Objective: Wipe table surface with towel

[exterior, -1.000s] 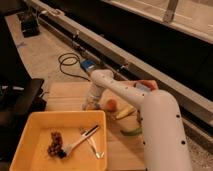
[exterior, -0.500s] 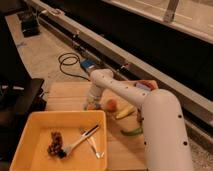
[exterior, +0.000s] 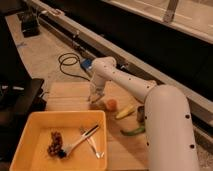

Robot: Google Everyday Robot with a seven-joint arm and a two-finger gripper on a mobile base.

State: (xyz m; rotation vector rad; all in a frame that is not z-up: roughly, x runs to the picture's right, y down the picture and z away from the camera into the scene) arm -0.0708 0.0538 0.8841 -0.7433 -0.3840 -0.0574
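The white robot arm is reaching in from the 4 o'clock corner of the view, bending at its elbow and pointing down at the light wooden table. The gripper is hanging at the end of it, a little above the table surface near the table's middle. It is shut, but whether it is clamped on anything cannot be told.

The towel cannot be made out. Whether any cloth is lying under the gripper cannot be told.

A round orange fruit is lying just beside the gripper at its 4 o'clock. A long yellow fruit is lying beyond that, at 4 o'clock from the orange one. A dark cylindrical can is standing close against the arm at the yellow fruit's 3 o'clock. A green vegetable is lying at 6 o'clock from the yellow fruit, apart from it.

A yellow rectangular plastic tray is occupying the table's 7 o'clock part, its far rim close to the gripper. Inside it, silver metal utensils are lying crossed, and a dark brown clump is lying at their 9 o'clock.

On the floor beyond the table, at 11 o'clock from the gripper, a coiled black cable is lying.
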